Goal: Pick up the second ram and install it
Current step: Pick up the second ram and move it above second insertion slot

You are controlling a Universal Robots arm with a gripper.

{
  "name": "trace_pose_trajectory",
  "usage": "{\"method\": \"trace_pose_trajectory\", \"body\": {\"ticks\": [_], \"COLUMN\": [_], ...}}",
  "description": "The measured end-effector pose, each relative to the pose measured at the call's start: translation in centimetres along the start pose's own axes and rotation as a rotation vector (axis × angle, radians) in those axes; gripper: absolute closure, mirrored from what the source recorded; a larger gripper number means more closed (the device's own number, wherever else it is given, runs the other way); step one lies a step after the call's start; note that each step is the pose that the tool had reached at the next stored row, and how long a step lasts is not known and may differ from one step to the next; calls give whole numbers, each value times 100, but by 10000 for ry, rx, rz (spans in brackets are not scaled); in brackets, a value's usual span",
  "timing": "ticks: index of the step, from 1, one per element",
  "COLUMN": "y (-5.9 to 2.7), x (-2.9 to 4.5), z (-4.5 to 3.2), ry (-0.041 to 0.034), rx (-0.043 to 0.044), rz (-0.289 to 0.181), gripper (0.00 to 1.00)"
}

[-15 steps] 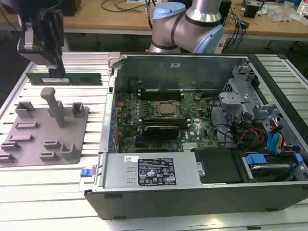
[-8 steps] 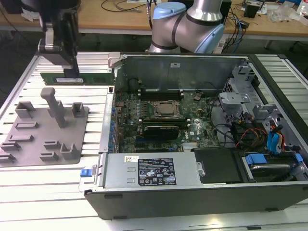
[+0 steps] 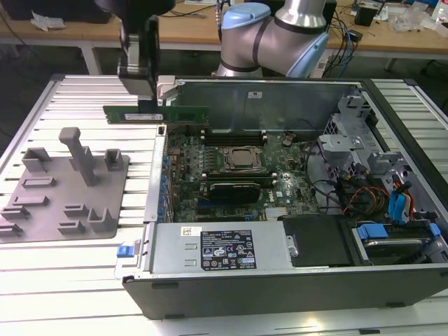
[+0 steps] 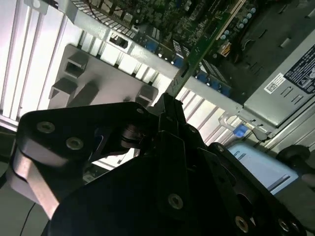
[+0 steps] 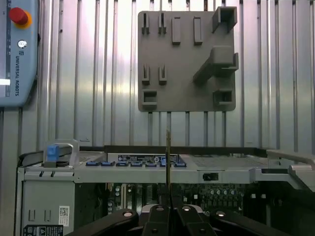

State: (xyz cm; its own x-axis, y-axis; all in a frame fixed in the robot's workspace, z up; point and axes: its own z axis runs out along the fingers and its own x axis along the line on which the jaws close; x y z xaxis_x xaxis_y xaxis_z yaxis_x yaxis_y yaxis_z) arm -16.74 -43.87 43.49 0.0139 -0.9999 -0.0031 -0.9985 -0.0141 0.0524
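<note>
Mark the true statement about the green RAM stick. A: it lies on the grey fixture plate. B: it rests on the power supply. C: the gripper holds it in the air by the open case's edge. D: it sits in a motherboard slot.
C: the gripper is shut on the second ram, which hangs level, clear of the grey fixture plate.

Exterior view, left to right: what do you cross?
Grey fixture's tall post → second ram, held by the pincer → processor socket → blue cables.
</note>
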Motion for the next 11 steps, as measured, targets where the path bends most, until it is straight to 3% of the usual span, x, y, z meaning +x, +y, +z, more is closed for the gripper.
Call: {"method": "trace_pose_trajectory", "body": {"ticks": [3, 7, 11], "y": [-123, -394, -578], "x": [1, 5, 8], "z": [-6, -20, -29], "ry": [0, 0, 0], "rx": [0, 0, 0], "rz": [2, 1, 2], "gripper": [91, 91, 91]}}
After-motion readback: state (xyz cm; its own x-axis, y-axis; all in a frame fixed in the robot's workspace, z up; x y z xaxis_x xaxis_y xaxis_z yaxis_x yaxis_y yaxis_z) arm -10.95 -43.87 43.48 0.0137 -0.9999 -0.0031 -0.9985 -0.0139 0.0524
